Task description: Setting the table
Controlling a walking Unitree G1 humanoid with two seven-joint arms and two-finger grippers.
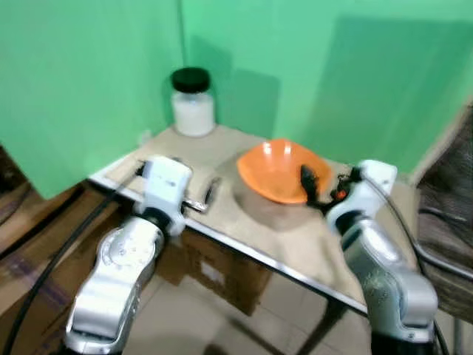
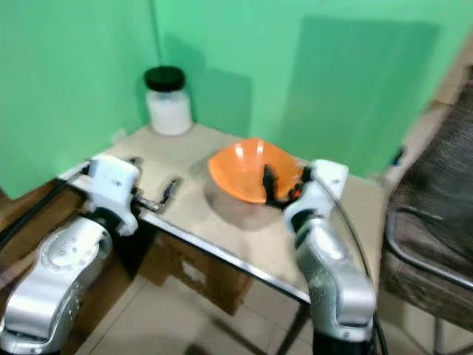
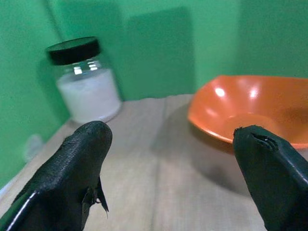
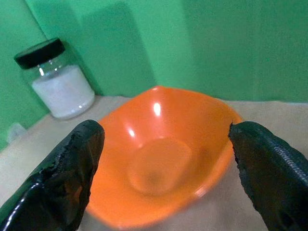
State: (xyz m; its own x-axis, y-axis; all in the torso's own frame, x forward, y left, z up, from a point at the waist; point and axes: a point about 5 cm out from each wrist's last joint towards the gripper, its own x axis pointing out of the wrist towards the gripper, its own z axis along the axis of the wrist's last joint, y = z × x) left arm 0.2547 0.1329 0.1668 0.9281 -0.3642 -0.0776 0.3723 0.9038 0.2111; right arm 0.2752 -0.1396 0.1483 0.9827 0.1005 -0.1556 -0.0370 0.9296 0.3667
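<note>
The table (image 1: 244, 222), a pale top with a metal edge, stands in a green-walled corner, with a dark chair (image 2: 436, 222) off at three o'clock. On the table the orange bowl (image 1: 275, 170) sits near the middle, tipped a little toward the robot; from the bowl, a glass jar (image 1: 193, 102) with a black lid and white contents stands well apart at about ten o'clock, close to the wall. The right gripper (image 4: 166, 163) is at the bowl's four o'clock side, its fingers spread wide with the bowl lying between them in its wrist view, not yet closed on anything. The left gripper (image 3: 178, 159) moves above the table's edge at about eight o'clock from the bowl, also spread wide and holding nothing. The bowl looks like light, stiff, glossy plastic, so probably slippery; pinching the near rim, one finger inside and one under the lip, seems the safest hold.
</note>
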